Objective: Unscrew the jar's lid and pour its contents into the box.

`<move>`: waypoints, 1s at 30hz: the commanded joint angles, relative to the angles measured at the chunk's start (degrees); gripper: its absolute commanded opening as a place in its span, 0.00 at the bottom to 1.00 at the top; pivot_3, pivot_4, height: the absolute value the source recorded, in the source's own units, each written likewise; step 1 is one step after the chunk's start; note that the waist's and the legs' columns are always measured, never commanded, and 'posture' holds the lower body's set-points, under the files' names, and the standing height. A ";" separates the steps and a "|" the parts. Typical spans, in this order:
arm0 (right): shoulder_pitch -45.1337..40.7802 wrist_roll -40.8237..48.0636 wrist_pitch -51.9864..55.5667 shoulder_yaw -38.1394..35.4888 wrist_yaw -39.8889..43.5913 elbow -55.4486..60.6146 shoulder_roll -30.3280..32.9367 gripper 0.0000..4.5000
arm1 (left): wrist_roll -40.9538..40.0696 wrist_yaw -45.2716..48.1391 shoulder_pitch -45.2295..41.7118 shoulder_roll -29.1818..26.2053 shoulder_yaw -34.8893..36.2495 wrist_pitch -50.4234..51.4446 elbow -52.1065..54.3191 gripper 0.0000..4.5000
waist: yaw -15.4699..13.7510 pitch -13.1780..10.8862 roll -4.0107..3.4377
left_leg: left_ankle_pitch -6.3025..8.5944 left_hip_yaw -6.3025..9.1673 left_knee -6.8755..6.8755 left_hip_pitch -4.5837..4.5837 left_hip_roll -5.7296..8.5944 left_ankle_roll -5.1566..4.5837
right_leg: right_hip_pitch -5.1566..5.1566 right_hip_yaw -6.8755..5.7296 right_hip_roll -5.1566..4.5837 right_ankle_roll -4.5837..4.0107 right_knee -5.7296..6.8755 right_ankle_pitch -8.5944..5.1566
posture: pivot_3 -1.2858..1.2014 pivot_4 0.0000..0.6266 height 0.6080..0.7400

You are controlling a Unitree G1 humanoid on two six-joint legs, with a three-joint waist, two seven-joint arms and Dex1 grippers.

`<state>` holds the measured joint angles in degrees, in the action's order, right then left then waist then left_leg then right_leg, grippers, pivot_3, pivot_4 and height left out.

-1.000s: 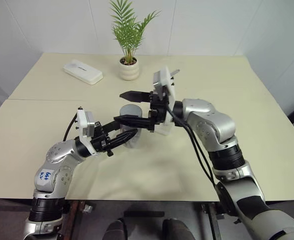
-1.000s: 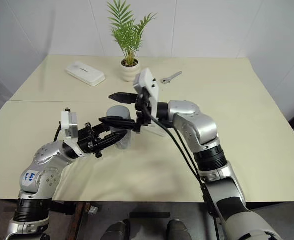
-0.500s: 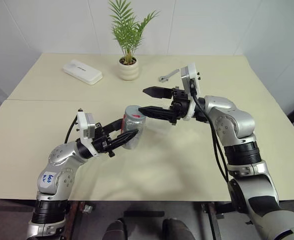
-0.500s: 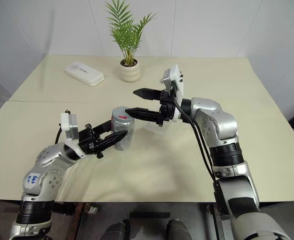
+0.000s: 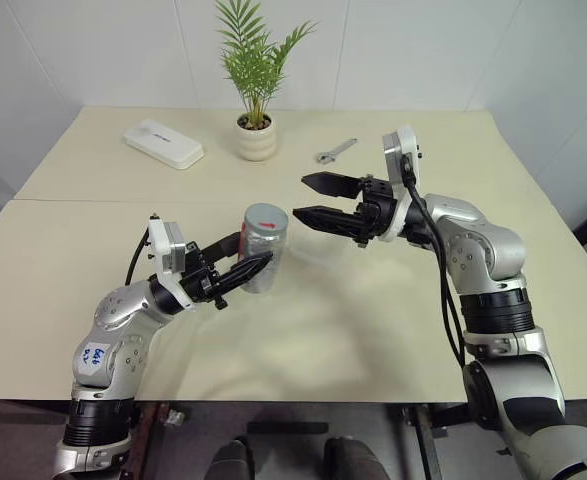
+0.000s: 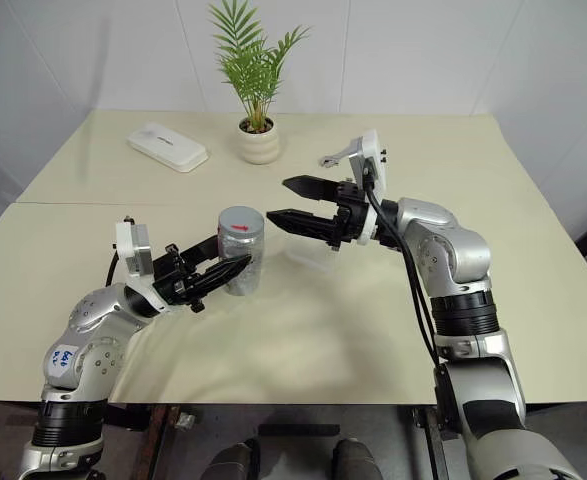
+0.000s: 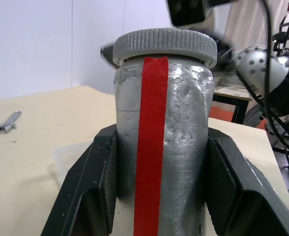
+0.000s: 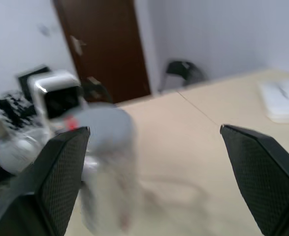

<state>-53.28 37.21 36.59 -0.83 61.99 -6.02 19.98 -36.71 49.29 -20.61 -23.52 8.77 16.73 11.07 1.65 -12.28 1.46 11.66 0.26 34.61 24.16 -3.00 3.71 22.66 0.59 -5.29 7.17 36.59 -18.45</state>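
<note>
- Above the table (image 5: 393,330), near its centre: the jar (image 5: 263,248), one in number, is held clear of the surface by the left gripper (image 5: 241,268), whose jaws are closed on the lower half of its body, one finger on each side as the left wrist view shows; the jar stands nearly upright, tilted slightly.
- Lid (image 7: 165,45): one, seated on the jar's mouth. Its ribbed edge should give purchase; judged the proper place to take hold for unscrewing is across that rim, from above or from the side.
- Jar body: silvery and wrinkled in surface, with a red strip (image 7: 150,147) running down it. Judged light and fairly stiff, though possibly slick under the foil-like skin; a grip low on the body, as now, leaves the lid free.
- Right gripper (image 5: 311,198): at three o'clock of the jar, just beside the lid but apart from it, jaws spread wide and holding nothing, pointing toward the jar.
- Box (image 6: 308,252): one, clear plastic, faint against the table, lying below the right gripper at about four o'clock of the jar; judged light and liable to slide if nudged.
- Contents: not visible; no count possible.
- Other items, one each, at the far side of the table: potted plant (image 5: 256,130) at twelve o'clock of the jar, white oblong case (image 5: 163,143) at eleven o'clock, small wrench (image 5: 334,151) at one o'clock.
</note>
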 commanded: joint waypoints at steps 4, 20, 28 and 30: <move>-1.76 0.48 -1.13 2.79 -1.93 3.50 -5.58 0.99 | -1.15 -1.05 -1.70 2.36 -0.86 -0.49 1.83 0.43 | -0.07 0.00 0.00 | 0.00 0.00 0.02 0.00 0.00 0.00 | 0.00 0.00 0.00 0.00 0.04 0.00 | 0.52 0.24 1.00; -5.34 -3.39 -6.37 3.44 1.49 -5.22 -6.08 0.99 | -3.70 -0.13 -1.34 5.42 -1.27 -1.27 3.11 0.43 | 0.00 0.00 0.00 | 0.00 0.00 0.02 0.01 0.01 0.00 | 0.00 0.00 0.00 0.01 0.02 0.00 | 0.52 0.24 1.00; -5.66 -3.23 -6.39 1.90 4.36 -8.48 -2.23 0.99 | -4.62 0.29 -1.95 6.31 -1.24 -0.92 2.75 0.43 | -0.04 0.00 0.00 | 0.00 0.00 0.02 0.01 0.01 0.00 | 0.00 0.00 0.00 0.01 0.02 0.00 | 0.52 0.24 1.00; -5.83 -2.77 -5.98 1.36 4.84 -9.17 -1.34 0.99 | -4.69 0.39 -1.84 6.39 -1.27 -0.93 2.73 0.43 | -0.04 0.00 0.00 | 0.00 0.00 0.02 0.01 0.01 0.00 | 0.00 0.00 0.00 0.01 0.02 0.00 | 0.52 0.24 1.00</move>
<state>-57.88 34.16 30.51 4.01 67.29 -14.20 16.86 -38.98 48.25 -21.84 -17.36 7.17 16.96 10.96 1.60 -12.28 1.46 11.66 0.26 34.63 24.16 -2.99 3.71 22.66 0.59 -5.29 7.18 36.61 -18.45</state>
